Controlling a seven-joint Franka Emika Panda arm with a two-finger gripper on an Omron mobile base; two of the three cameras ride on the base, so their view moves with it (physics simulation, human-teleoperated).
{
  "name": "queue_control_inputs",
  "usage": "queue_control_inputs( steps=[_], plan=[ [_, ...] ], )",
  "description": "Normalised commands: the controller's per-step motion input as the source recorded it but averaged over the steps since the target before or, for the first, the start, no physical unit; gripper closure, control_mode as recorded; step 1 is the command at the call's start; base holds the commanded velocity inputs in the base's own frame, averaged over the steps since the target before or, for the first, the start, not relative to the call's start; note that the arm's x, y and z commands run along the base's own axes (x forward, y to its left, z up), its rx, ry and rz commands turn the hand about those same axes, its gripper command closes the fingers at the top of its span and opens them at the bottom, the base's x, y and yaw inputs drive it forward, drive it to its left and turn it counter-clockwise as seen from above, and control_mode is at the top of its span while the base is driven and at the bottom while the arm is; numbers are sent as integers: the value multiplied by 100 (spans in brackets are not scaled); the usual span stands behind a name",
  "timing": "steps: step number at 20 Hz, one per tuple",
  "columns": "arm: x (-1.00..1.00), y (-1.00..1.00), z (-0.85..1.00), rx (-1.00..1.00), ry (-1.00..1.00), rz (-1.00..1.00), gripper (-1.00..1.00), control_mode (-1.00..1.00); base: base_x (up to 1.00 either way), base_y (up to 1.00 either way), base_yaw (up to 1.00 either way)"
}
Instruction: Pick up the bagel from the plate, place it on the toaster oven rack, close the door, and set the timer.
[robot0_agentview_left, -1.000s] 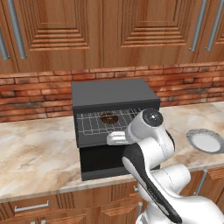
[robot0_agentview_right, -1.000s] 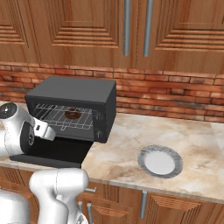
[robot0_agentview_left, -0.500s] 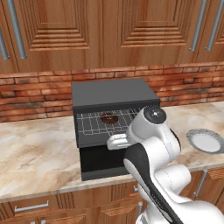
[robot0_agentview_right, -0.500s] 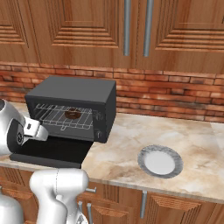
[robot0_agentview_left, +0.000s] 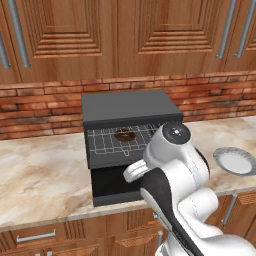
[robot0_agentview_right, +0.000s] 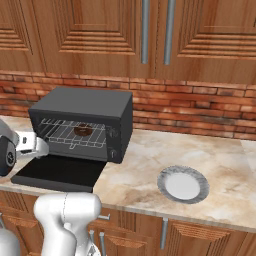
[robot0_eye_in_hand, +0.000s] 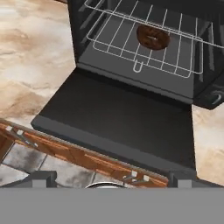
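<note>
The gripper (robot0_eye_in_hand: 112, 177) stood with its jaws spread wide and nothing between them, its two dark finger tips (robot0_eye_in_hand: 41, 178) poking up at the near edge of the hand view, out in front of the toaster oven (robot0_agentview_right: 82, 120) and above the wooden cabinet fronts (robot0_eye_in_hand: 83, 157) below the counter edge.

Just beyond them the door (robot0_eye_in_hand: 118, 118) lay folded flat, a wide matte black rectangle hinged at the oven's base and reaching out over the counter's front edge. Behind the door, inside the open cavity, sat the toaster oven rack (robot0_eye_in_hand: 148, 46), a thin silver wire grid with a small loop at its front. The bagel (robot0_eye_in_hand: 152, 36), a small dark brown ring with a hole in its middle, rested on the rack toward the back of the cavity.

The oven itself was a boxy dark grey shell with a smooth flat top. It stood on a counter (robot0_agentview_right: 135, 165) of beige mottled marble. Well to the oven's right lay the plate (robot0_agentview_right: 183, 184), round, shallow, white with a grey rim. Behind the oven ran a red brick backsplash (robot0_agentview_right: 200, 107), and above that hung carved wooden cupboards (robot0_agentview_right: 95, 30) with long metal handles.
</note>
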Motion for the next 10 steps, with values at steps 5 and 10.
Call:
queue_control_inputs(
  steps=[5, 10],
  plan=[
    [-9, 3, -5, -15, -24, 25, -100, -100, 0, 0, 0],
    [-11, 8, -9, -15, -26, 24, -100, -100, 0, 0, 0]
  ],
)
